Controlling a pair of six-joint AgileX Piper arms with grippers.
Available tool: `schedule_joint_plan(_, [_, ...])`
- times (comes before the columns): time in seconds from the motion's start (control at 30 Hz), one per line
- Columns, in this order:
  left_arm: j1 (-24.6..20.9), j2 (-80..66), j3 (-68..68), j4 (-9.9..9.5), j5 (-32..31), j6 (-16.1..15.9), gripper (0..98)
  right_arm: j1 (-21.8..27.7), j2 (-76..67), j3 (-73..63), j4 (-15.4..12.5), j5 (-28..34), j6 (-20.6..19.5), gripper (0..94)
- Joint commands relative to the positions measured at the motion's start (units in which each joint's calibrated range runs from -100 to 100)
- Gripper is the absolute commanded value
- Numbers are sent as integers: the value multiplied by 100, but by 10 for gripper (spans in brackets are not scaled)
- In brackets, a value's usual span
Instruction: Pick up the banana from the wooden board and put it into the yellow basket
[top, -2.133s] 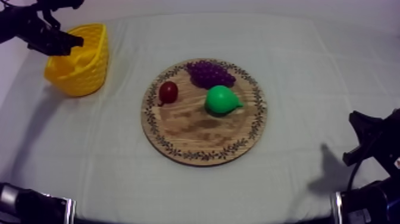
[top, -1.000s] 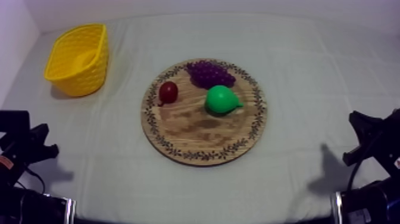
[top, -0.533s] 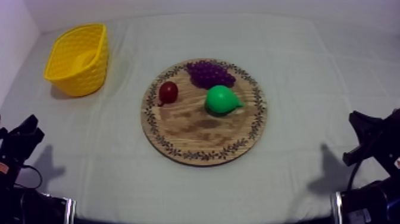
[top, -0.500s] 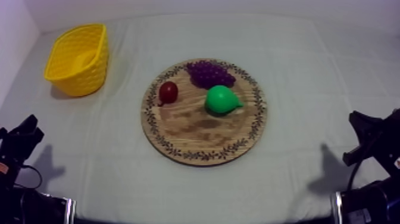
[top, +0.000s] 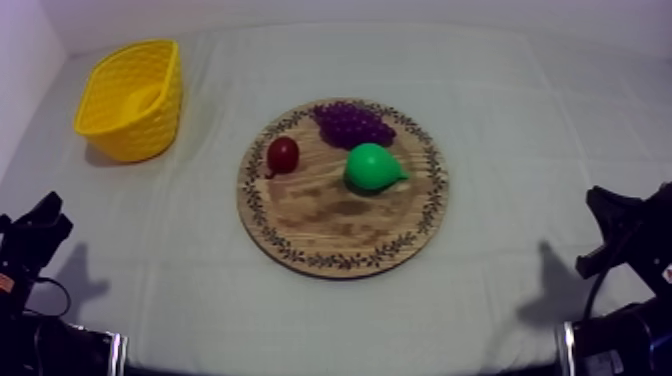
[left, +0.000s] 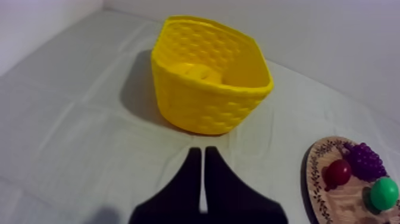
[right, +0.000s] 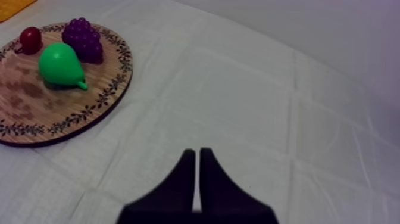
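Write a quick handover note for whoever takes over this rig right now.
Left gripper: shut on nothing, raised over the table's left, facing the yellow basket.
Right gripper: shut on nothing, low at the table's right.
Banana: lying inside the basket.
Wooden board: mid-table, holding the grapes, pear and small red fruit.
Done: the banana is in the basket.
Left: nothing, as far as I can see.

Shows the left gripper pinched to a narrow wedge before the yellow basket, banana inside, wooden board nearby.
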Motion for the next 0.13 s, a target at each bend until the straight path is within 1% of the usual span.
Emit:
schedule_joint_plan(0.0, [-1, -3, 0, -1, -1, 1, 1, 1, -4, -3, -2, -1, -1, 5])
schedule_joint_plan(0.1, [-1, -3, 0, -1, -1, 1, 1, 1, -4, -3, -2, -1, -1, 5])
